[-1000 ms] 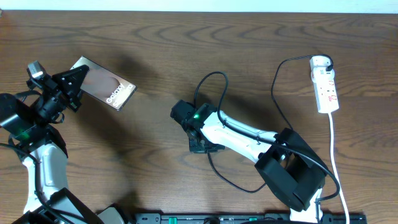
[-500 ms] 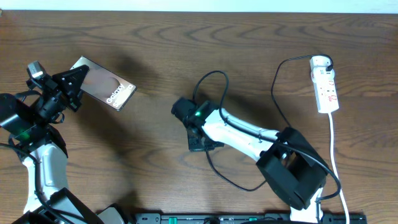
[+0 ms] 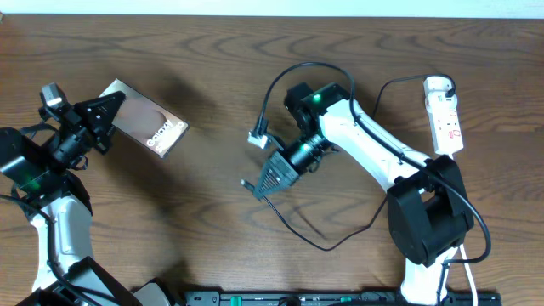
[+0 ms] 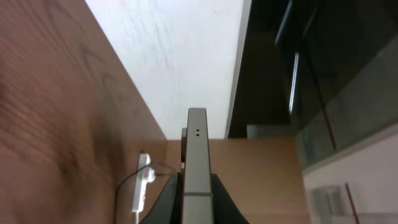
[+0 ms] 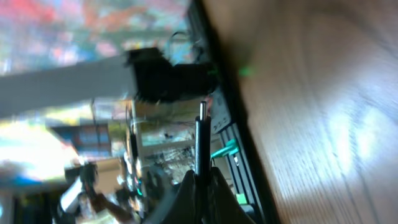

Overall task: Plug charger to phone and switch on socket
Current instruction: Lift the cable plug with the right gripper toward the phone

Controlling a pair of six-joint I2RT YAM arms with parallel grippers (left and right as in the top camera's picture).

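Note:
The phone (image 3: 149, 127), a glossy brown slab with white lettering, is held off the table at the left by my left gripper (image 3: 104, 112), which is shut on its near end. In the left wrist view its thin grey edge (image 4: 197, 155) stands between the jaws (image 4: 197, 199). My right gripper (image 3: 259, 184) is at the table's middle, pointing left, shut on the charger (image 3: 316, 245). The charger's plug tip (image 5: 202, 111) sticks out past the fingers (image 5: 199, 183). The white socket (image 3: 444, 115) lies at the far right, and also shows in the left wrist view (image 4: 142, 190).
A black robot cable arcs over the right arm. The socket's white lead (image 3: 456, 204) runs down the right edge. A black rail (image 3: 323, 297) lies along the front edge.
My right arm has swung up and back from low at the table's middle, lifting the charger's end; its gripper now points left. The left arm and phone have barely moved.

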